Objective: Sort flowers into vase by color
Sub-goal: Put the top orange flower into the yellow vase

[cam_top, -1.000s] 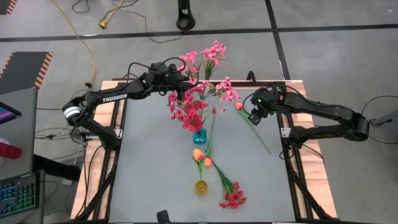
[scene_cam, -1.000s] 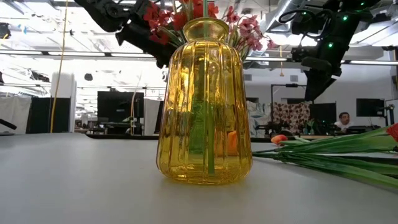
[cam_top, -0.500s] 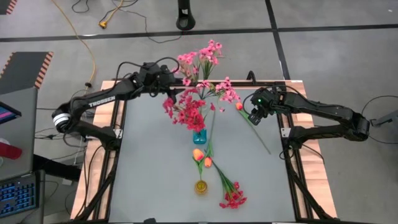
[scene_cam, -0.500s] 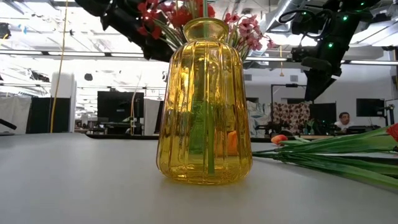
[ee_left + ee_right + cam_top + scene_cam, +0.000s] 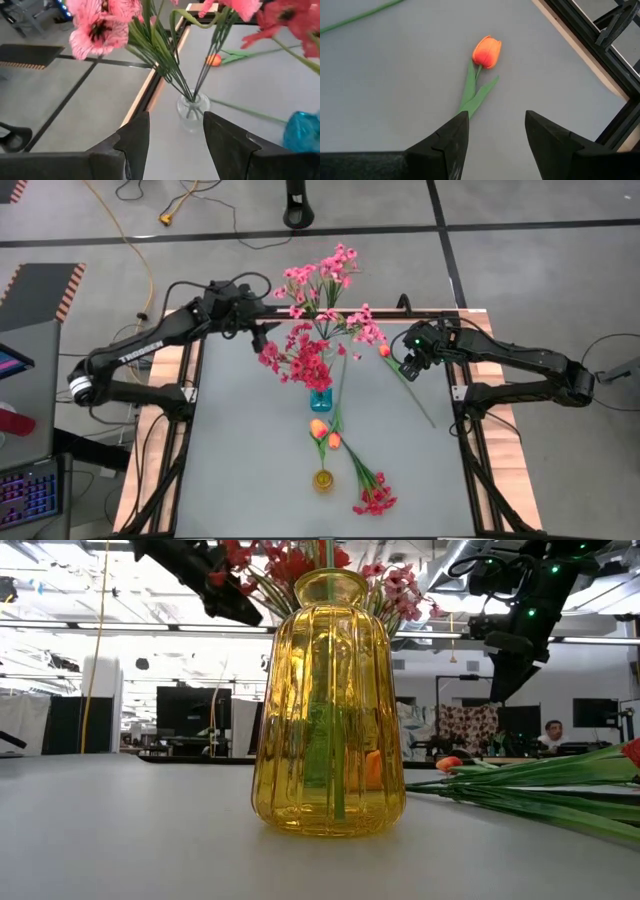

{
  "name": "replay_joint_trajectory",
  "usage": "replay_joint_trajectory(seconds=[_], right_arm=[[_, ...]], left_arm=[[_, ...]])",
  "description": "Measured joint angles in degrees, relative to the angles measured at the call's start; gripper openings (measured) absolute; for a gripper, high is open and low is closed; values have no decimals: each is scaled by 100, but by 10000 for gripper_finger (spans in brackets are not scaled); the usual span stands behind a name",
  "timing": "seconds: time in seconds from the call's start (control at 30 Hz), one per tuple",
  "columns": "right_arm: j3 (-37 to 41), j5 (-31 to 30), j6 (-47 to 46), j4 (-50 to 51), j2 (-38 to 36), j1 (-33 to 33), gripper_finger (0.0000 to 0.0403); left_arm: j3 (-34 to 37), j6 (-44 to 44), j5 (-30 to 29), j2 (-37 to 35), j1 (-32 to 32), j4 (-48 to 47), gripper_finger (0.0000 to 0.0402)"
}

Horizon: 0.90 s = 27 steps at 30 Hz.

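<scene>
Seen from above, a grey worktop (image 5: 250,440) holds three small vases in a line down its centre. A clear glass vase (image 5: 192,106) at the 12 o'clock edge carries light-pink sprays (image 5: 325,275). A teal vase (image 5: 320,400) at the middle carries red sprays (image 5: 300,360). A yellow ribbed vase (image 5: 328,705) toward 6 o'clock holds one orange tulip, with another lying on the worktop beside it.

A third orange tulip (image 5: 487,52) lies flat on the worktop near 2 o'clock. Its bud points toward 11 o'clock and its long stem trails toward 5 o'clock. The right end effector (image 5: 409,366) hangs just beside it, on its 3 o'clock side, far nearer than the left arm. In the right wrist view the tulip lies just ahead of the two fingers, with its stem running back between them. These fingers stand well apart, released, holding and touching nothing.

A red spray (image 5: 374,498) also lies loose near 5 o'clock, beside the yellow vase.

The left end effector (image 5: 256,330) hovers at 11 o'clock, near the clear vase, fingers spread and empty.
</scene>
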State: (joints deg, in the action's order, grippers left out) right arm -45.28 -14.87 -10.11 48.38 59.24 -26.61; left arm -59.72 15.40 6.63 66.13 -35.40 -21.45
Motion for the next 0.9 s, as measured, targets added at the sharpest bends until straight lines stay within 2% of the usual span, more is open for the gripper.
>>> replay_joint_trajectory(seconds=[0.2,0.33,0.47,0.67,0.9], right_arm=[[0,199,-34,53,-1,0,221],[177,466,-548,34,-2,0,221],[473,466,-830,18,-2,5,221],[1039,473,-1216,-371,-2,94,221],[1445,500,-1444,-1107,0,529,221]], left_arm=[[0,-358,1,-323,1,-820,174],[0,-716,158,-392,28,-1545,174],[7,-898,259,-392,238,-2094,174],[582,-1175,275,-396,828,-1639,174],[1659,-1700,279,-392,1494,-275,173]])
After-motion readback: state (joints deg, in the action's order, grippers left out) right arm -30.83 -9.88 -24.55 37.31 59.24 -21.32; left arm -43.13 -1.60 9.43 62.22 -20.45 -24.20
